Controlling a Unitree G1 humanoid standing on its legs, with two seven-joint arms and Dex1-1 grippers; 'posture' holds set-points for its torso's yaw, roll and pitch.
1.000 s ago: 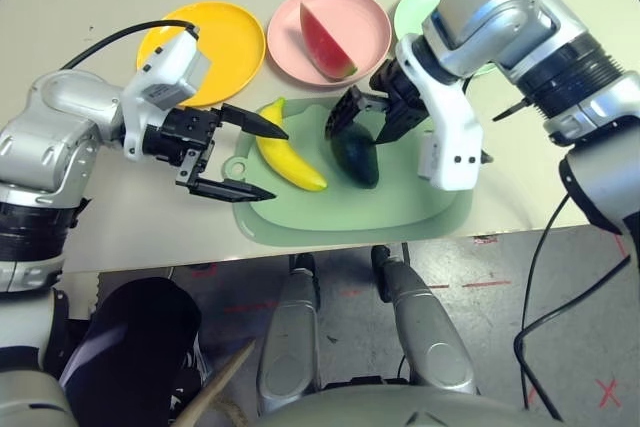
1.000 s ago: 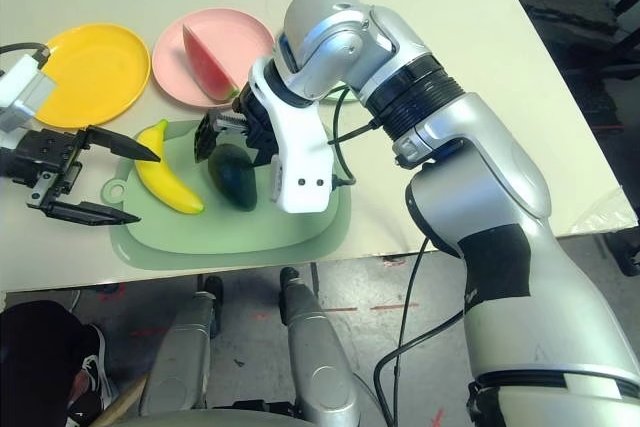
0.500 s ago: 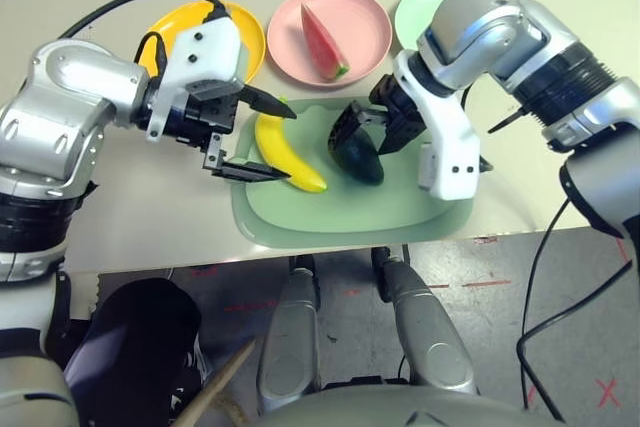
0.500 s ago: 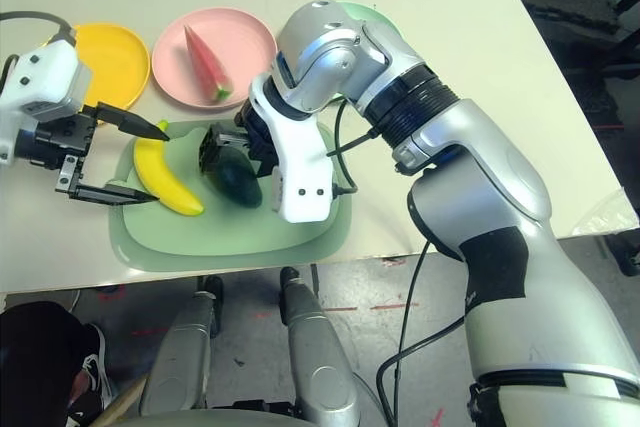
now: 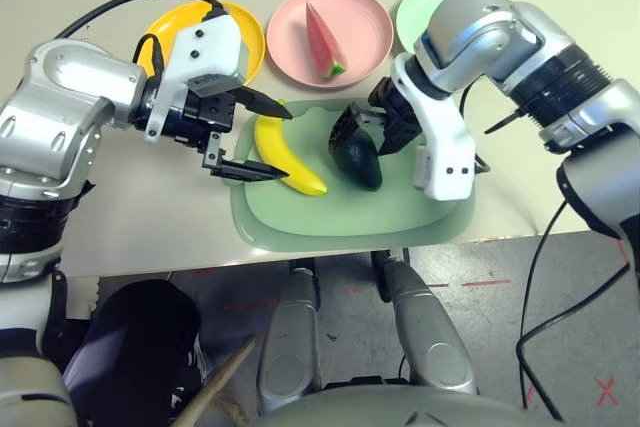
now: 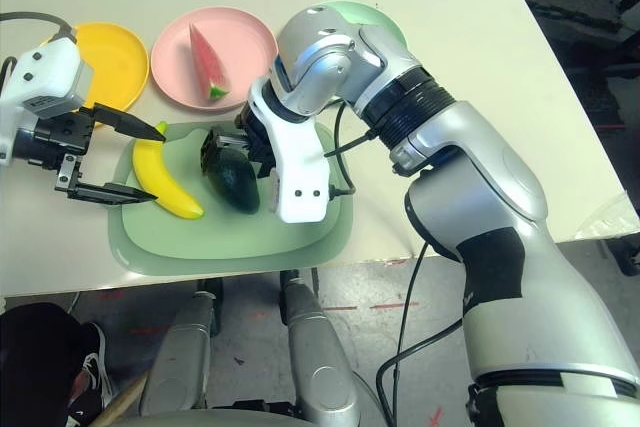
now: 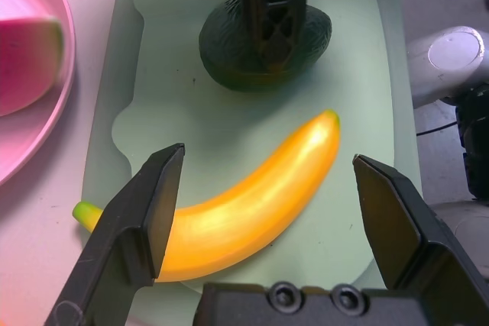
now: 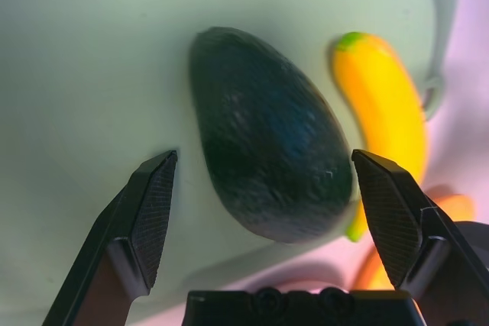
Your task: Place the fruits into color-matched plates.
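Left gripper (image 7: pixel 260 211) fingers spread, empty, straddling banana (image 7: pixel 244 204) on mat (image 5: pixel 400 209). Right gripper (image 8: pixel 263 211) likewise spread over avocado (image 8: pixel 267 166). Both fruits likely light, rigid, slick; grip mid-body across short axis. Watermelon (image 5: pixel 322 42) sits in pink plate (image 5: pixel 365 17). Versus one second earlier: left gripper closer over banana, right slightly lower.

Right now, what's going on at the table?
Fruit sorting by colour, partway done. The watermelon wedge already sits in the pink plate. The banana and avocado lie on the pale green mat. The left gripper is open with its fingers either side of the banana; the right gripper is open over the avocado. Neither fruit is gripped yet. The yellow plate and green plate hold no fruit.
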